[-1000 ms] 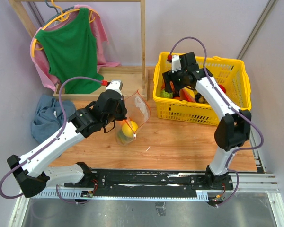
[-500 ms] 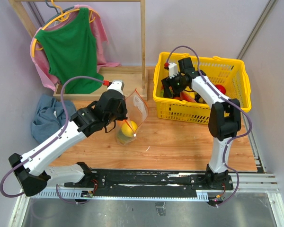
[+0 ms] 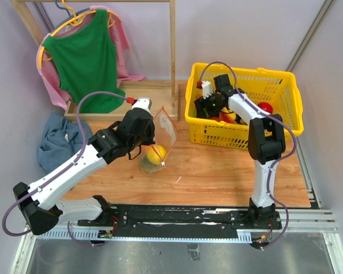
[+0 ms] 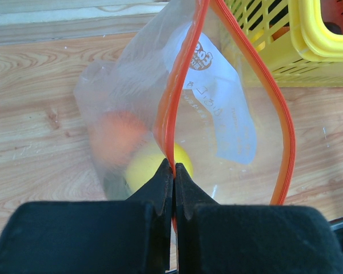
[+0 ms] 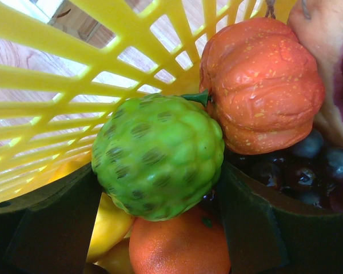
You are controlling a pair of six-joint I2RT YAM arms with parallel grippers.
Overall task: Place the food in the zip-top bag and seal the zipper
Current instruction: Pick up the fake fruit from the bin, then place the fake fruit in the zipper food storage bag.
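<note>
The clear zip-top bag [image 3: 167, 130] stands on the wooden table with its mouth open. A yellow fruit [image 3: 156, 154] and an orange one [image 4: 115, 136] lie inside it. My left gripper [image 4: 174, 166] is shut on the orange-red zipper strip [image 4: 171, 108] and holds the mouth edge up. My right gripper [image 5: 159, 171] is down inside the yellow basket [image 3: 244, 142]. Its fingers are closed on a bumpy green fruit [image 5: 158, 155], which fills the gap between them. Beside it lie an orange pumpkin [image 5: 263, 85], an orange [image 5: 180, 245], dark grapes [image 5: 308, 165] and a yellow fruit [image 5: 110, 225].
The basket wall [image 5: 74, 28] is right by the right gripper's left finger. A red fruit [image 3: 265, 107] lies further right in the basket. A wooden rack with a green shirt [image 3: 86, 57] stands back left. A blue cloth [image 3: 57, 142] lies on the left.
My right gripper has moved left and down into the basket's near-left corner, and has closed on the green fruit. My left gripper still holds the bag's strip.
</note>
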